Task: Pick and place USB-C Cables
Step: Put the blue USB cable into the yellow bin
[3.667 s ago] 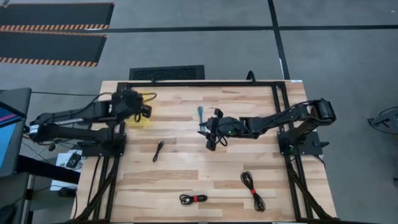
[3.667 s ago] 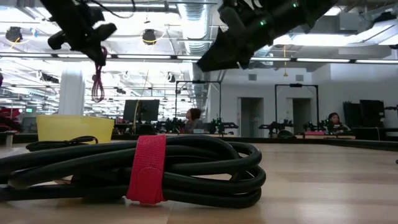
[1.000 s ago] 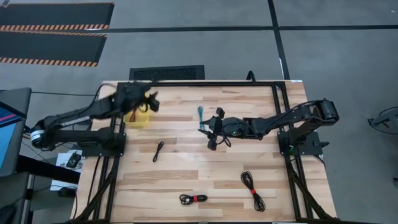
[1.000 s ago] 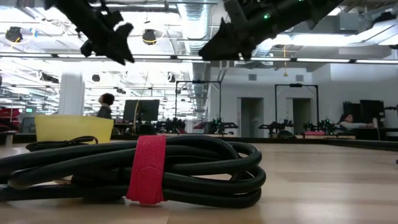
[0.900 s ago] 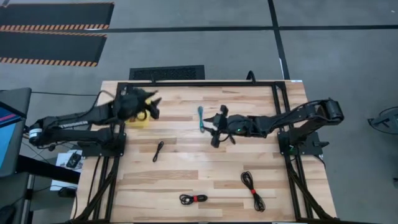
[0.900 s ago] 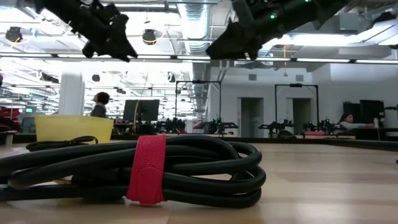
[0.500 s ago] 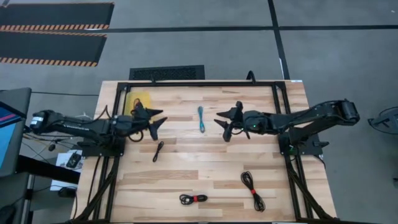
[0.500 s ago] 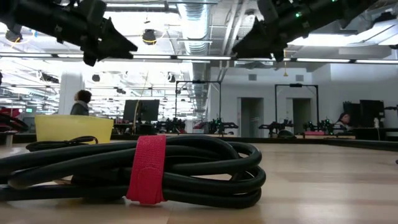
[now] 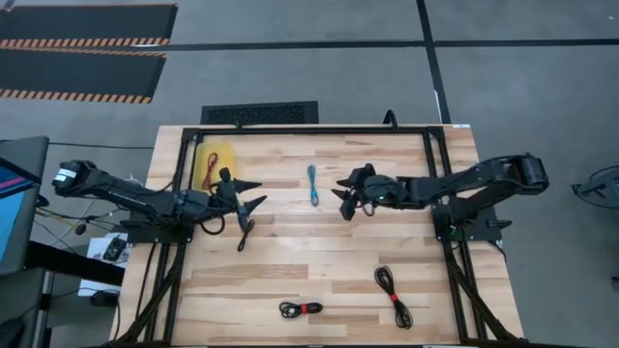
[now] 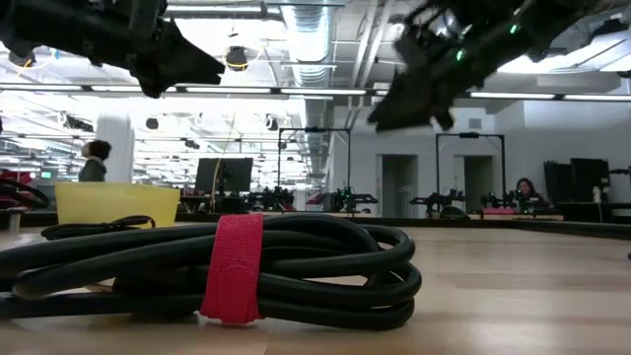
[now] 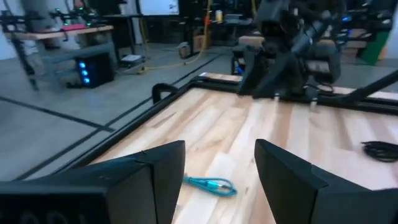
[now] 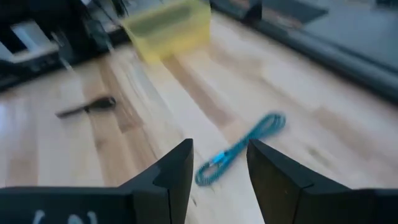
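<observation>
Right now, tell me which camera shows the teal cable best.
The high view: the teal cable lies whole and unobstructed between both arms. The right wrist view shows it blurred; the left wrist view shows it small; the low view doesn't show it.

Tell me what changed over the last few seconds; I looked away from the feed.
The left gripper dropped the maroon cable into the yellow bin, then swung toward the plain black cable, jaws open. The right gripper backed away from the teal cable. The other cables stayed put.

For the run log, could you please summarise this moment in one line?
left claw: open, above black cable | right claw: open, beside teal cable | maroon cable: in yellow bin
</observation>
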You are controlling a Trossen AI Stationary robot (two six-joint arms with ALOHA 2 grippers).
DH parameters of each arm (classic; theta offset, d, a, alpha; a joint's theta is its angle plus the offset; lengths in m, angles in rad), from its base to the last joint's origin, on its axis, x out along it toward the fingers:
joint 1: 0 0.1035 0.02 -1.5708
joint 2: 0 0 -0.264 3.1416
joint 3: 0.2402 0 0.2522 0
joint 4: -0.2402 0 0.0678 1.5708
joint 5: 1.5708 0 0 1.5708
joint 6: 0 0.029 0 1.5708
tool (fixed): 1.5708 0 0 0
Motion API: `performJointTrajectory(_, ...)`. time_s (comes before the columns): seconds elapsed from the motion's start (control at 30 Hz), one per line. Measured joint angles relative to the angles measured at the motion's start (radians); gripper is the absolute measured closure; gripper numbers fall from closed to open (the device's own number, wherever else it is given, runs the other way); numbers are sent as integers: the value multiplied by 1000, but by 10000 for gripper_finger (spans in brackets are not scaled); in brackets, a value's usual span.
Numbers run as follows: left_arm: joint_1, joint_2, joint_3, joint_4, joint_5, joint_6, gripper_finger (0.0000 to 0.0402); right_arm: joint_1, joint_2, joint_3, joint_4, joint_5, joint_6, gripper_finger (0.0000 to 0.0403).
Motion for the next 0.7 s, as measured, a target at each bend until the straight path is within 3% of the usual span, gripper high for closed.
performJointTrajectory(0.4, 2, 41, 1, 7, -62, 32, 217, -61, 200, 89, -85, -166, 99, 202)
performJointTrajectory(0.7, 4, -7, 2, 4, -185, 63, 217, -95, 411, 252, -109, -173, 128, 205)
